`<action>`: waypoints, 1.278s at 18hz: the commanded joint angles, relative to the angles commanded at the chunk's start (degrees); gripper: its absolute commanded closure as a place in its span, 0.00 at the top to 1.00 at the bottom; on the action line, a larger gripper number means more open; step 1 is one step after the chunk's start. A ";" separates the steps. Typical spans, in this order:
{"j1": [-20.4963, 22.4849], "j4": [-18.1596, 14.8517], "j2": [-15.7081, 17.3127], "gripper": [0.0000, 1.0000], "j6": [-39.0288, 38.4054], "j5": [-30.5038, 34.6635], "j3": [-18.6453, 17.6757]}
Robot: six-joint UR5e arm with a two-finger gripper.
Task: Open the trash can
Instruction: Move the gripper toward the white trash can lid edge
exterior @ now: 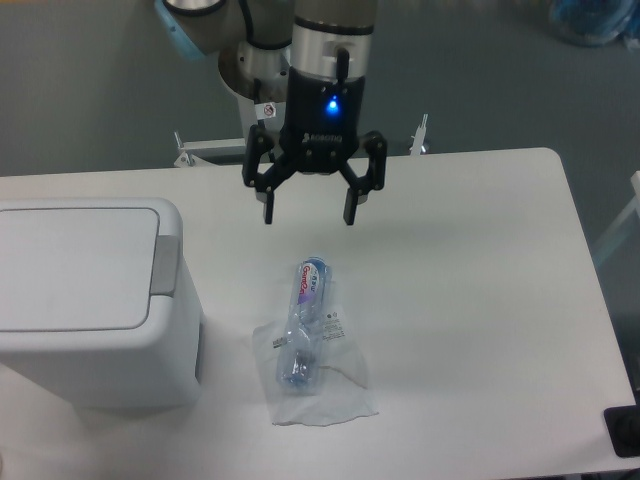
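Observation:
The trash can (90, 300) is a big white boxy bin at the table's left side, its flat lid down and a grey push strip (165, 262) along the lid's right edge. My gripper (308, 217) hangs open above the table's back middle, fingers pointing down with nothing between them. It is well to the right of the bin and apart from it, just behind the bottle's cap end.
A clear plastic bottle (302, 325) lies on a crumpled transparent bag (330, 395) in the middle of the white table (480, 300). The arm's base column (268, 110) stands behind the table's back edge. A dark object (623, 432) sits at the front right corner.

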 joint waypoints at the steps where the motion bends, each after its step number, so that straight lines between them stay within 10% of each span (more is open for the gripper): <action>1: -0.35 0.00 -0.26 1.00 -0.09 0.00 0.00; 23: -8.26 1.23 -5.01 1.00 -6.24 0.18 2.02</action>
